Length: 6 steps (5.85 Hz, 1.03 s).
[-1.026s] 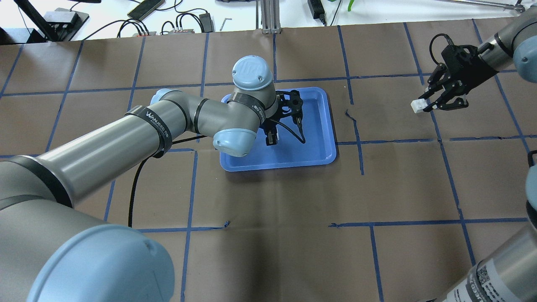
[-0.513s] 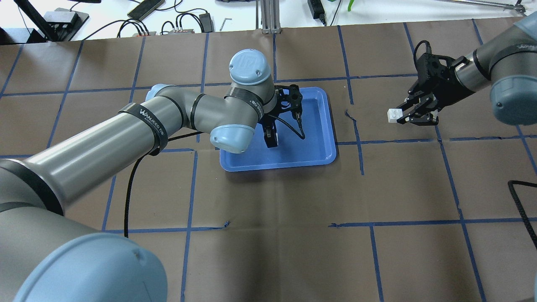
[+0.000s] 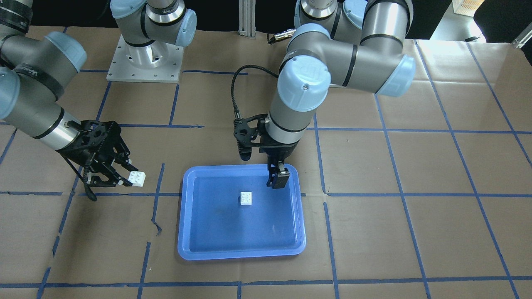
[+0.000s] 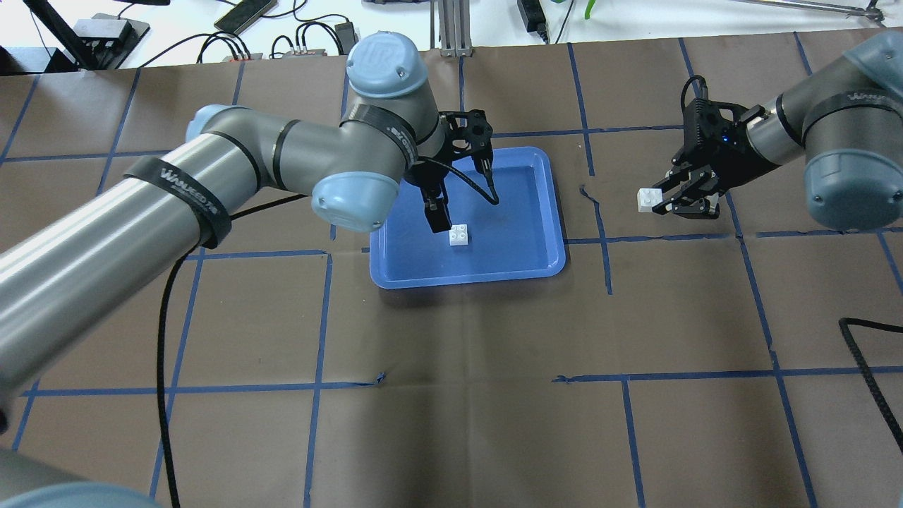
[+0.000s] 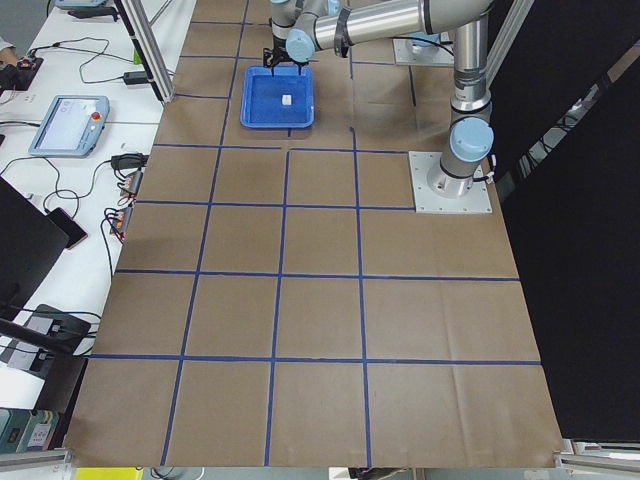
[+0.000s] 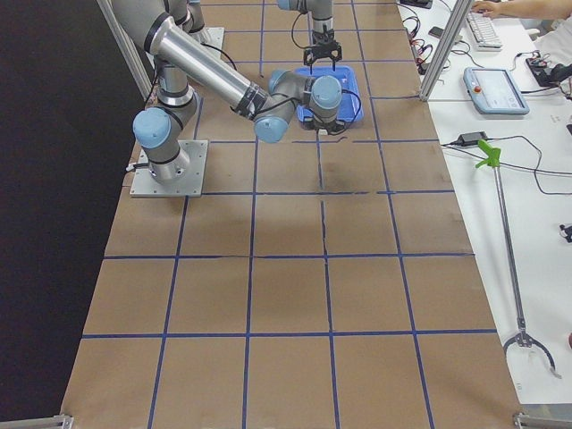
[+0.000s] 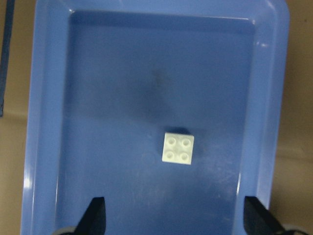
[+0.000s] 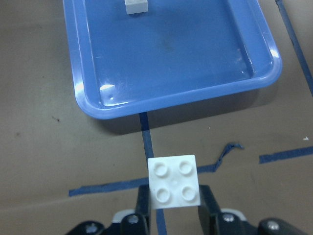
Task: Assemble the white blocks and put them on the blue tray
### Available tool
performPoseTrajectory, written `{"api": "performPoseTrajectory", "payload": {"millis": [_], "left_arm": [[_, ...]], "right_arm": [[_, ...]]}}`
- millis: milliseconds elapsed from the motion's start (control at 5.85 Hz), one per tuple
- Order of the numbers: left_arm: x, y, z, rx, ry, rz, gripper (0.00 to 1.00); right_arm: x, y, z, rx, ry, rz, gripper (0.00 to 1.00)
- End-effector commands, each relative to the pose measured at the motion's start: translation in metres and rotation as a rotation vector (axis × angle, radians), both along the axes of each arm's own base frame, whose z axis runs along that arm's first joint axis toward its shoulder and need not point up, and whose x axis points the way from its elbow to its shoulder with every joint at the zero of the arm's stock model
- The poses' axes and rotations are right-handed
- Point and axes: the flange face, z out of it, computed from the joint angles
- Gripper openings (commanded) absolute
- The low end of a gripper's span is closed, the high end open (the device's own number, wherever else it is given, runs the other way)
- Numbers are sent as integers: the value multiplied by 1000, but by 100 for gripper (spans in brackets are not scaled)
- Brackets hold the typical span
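One white block (image 4: 459,234) lies studs up on the floor of the blue tray (image 4: 557,212), near its middle; it also shows in the front view (image 3: 246,198) and the left wrist view (image 7: 178,148). My left gripper (image 4: 439,217) hangs above the tray beside that block, open and empty, its fingertips (image 7: 95,215) wide apart. My right gripper (image 4: 663,201) is shut on the second white block (image 4: 647,199), held studs up above the table to the right of the tray (image 8: 78,73); this block shows at the lower middle of the right wrist view (image 8: 174,181).
Brown paper with a grid of blue tape lines (image 4: 600,233) covers the table. The left arm's black cable (image 4: 176,339) loops over the table at the left. Cables and devices (image 4: 310,39) lie beyond the far edge.
My left gripper has drawn up and back from the tray's middle, and a white block now shows lying there. My right gripper has carried its block leftward, nearer the tray.
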Motion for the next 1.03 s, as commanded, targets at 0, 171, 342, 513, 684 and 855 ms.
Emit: {"api": "performPoseTrajectory", "payload": {"millis": [0,171,342,513,684,855], "left_arm": [[71,47,83,107,-3,124,100],[87,67,106,121,-15,191,100],[101,77,122,105,-23,281,100],[125,75,134,110,-24,552,100],[133,83,142,114,-25,723,100],[137,87,138,125,-85,922,100]], "right_arm": [[91,-4,-8,-35,-3,37,31],[137,-3,-27,-51,-11,83,31],[168,-5,-46,-81,-15,139,31],[181,-13,-68,-69,-21,166,31],[182,-21,-93,-67,-23,163,31],[188,-22,-113,-55,-48,169,31]]}}
